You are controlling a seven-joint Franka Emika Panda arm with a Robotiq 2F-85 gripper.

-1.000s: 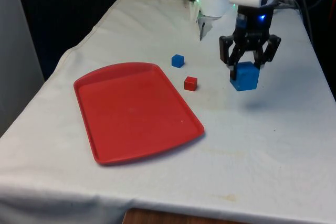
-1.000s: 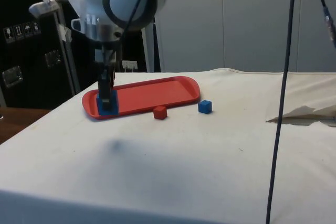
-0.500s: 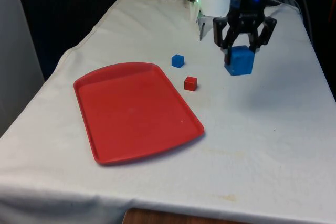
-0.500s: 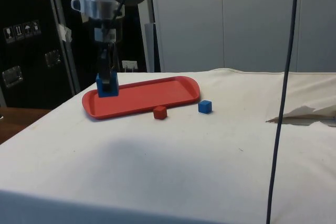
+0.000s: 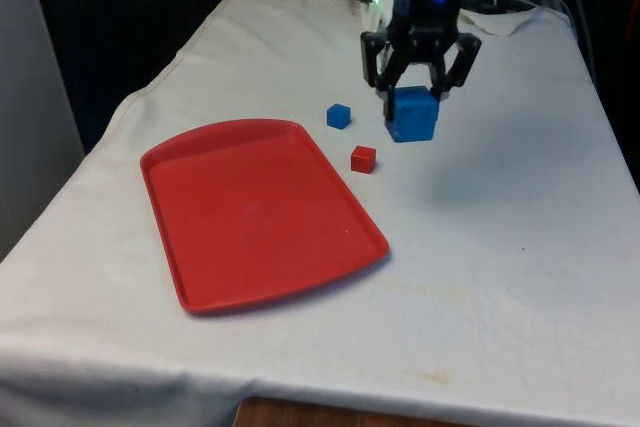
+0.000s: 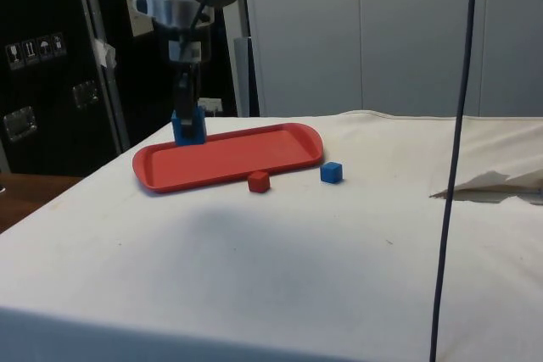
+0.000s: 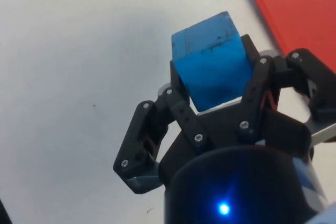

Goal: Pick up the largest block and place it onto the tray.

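- The counter is draped in a white cloth, and everything sits on its half farther from the robot and toward the edge on the front view's left.
- The red tray lies flat beside that edge, one long rim angled toward the counter's middle; nothing is on it yet.
- The claw hangs above the bare cloth, well clear of the surface, just off the tray's far corner. It is clamped on the large blue block, one finger on each of two opposite faces, as the wrist view makes plain.
- That block is the task's thing: it is in the air, held, not over the tray yet by my reading of the front view. From the side view it lines up with the tray's end, but that may only be the angle.
- The small red block sits on the cloth just beside the tray's long rim, close under the path I would expect the claw to take.
- The small blue block rests nearer the robot, apart from the red one.
- What could go wrong, I think: the block looks slightly tilted in the grip, so a jolt might twist it loose. Coming down too early could knock the red block or catch the tray's raised rim, leaving the block on the cloth.
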